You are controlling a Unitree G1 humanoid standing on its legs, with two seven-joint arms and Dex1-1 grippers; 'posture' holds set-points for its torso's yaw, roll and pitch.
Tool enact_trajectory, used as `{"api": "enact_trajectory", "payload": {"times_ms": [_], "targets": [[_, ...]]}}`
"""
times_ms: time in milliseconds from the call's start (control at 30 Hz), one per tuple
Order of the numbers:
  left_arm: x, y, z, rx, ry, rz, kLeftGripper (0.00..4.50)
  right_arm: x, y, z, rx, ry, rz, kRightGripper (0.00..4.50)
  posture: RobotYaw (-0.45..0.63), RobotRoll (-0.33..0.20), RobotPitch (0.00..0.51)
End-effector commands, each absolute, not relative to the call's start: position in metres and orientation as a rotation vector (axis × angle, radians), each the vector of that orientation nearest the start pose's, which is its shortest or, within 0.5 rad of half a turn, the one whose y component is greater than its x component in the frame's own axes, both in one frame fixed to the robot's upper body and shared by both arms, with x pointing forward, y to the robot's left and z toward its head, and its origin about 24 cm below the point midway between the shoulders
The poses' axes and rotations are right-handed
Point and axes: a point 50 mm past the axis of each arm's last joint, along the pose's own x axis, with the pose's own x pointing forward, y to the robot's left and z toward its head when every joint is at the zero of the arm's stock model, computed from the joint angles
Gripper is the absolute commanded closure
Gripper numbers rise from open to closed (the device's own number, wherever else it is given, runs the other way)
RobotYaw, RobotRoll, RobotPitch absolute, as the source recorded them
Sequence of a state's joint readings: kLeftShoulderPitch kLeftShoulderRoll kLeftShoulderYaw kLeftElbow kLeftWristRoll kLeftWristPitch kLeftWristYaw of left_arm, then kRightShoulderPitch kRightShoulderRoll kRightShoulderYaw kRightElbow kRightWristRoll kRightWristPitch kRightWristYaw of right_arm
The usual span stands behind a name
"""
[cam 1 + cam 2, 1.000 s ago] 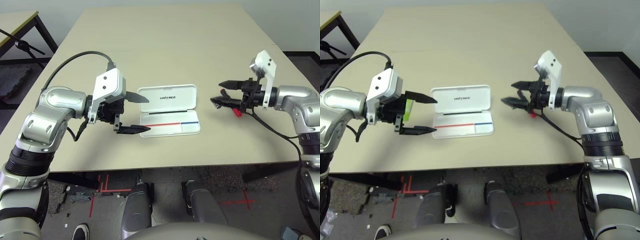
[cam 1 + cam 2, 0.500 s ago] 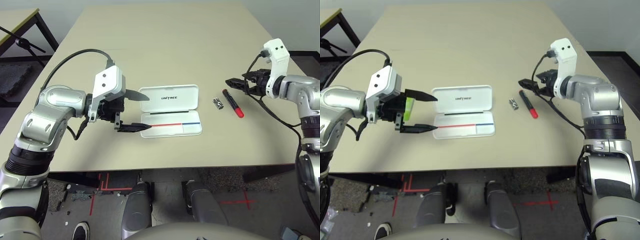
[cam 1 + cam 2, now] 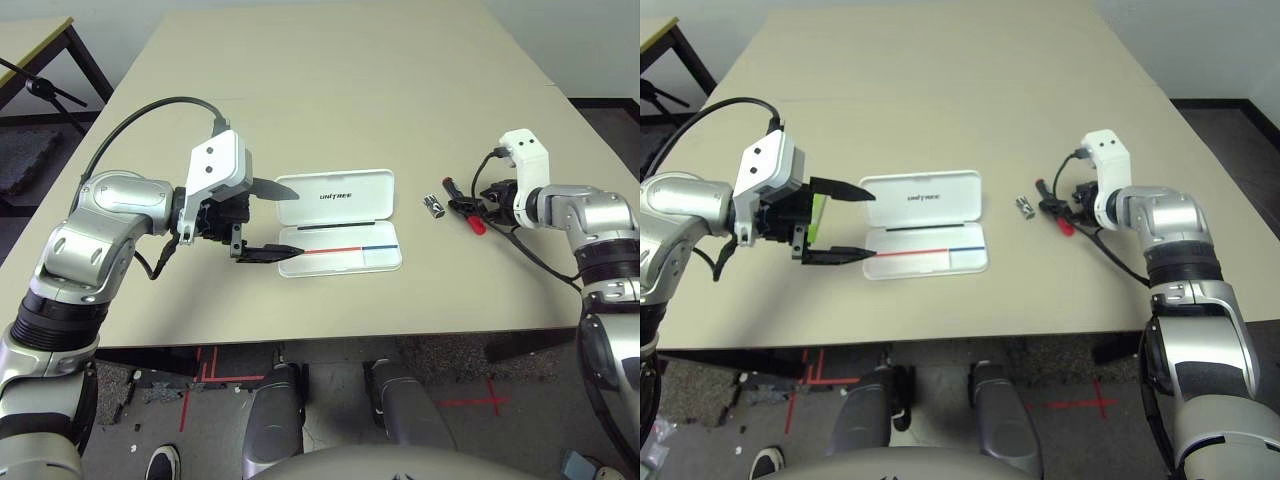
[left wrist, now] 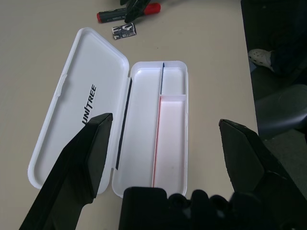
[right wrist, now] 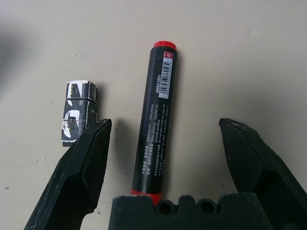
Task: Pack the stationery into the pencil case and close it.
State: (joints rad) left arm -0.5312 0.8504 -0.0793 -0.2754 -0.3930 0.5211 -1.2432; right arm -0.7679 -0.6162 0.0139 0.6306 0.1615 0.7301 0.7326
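1. Left eye view: the white pencil case [image 3: 350, 264] lay open and empty on the pale worktop [image 3: 330, 110], between the robot's two arms. Its lid [image 3: 336, 210], printed "UNITREE", was folded back flat, and a red-and-blue stripe ran along the inside of the tray.
2. None of the stationery was packed. The black marker [image 5: 156, 120] with red ends lay on the worktop to the robot's right of the case, and the small black-and-silver piece [image 3: 433, 206] lay just beside it, nearer the case.
3. On the robot's left, the lime-green highlighter [image 3: 817, 218] was partly hidden by the left gripper [image 3: 875, 226].
4. The left gripper's jaws were wide apart, their tips over the near edge of the case, holding nothing.
5. The right gripper [image 5: 165, 122] also had its jaws spread, one to each side of the marker, with no grip on it. It seemed lined up to take the marker first.
6. By that judgement, the task was at its very start: all three items remained to be packed, and then the lid had to be closed.
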Motion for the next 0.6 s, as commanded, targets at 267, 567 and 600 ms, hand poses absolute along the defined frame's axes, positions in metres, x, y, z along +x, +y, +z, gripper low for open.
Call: {"api": "enact_trajectory", "payload": {"times_ms": [267, 567, 600], "targets": [[0.261, 0.18, 0.21, 0.605, 0.166, -1.32, 0.0, 0.356, -0.27, 0.122, -0.154, 0.618, 0.359, 3.2, -0.04, 0.0, 0.142], [0.262, 0.184, 0.21, 0.616, 0.171, -1.305, 0.0, 0.355, -0.255, 0.167, -0.4, 0.487, 0.572, 4.02, -0.03, 0.0, 0.14], [0.262, 0.184, 0.21, 0.617, 0.172, -1.304, 0.0, 0.354, -0.253, 0.171, -0.419, 0.475, 0.6, 4.02, -0.03, 0.0, 0.14]]}}
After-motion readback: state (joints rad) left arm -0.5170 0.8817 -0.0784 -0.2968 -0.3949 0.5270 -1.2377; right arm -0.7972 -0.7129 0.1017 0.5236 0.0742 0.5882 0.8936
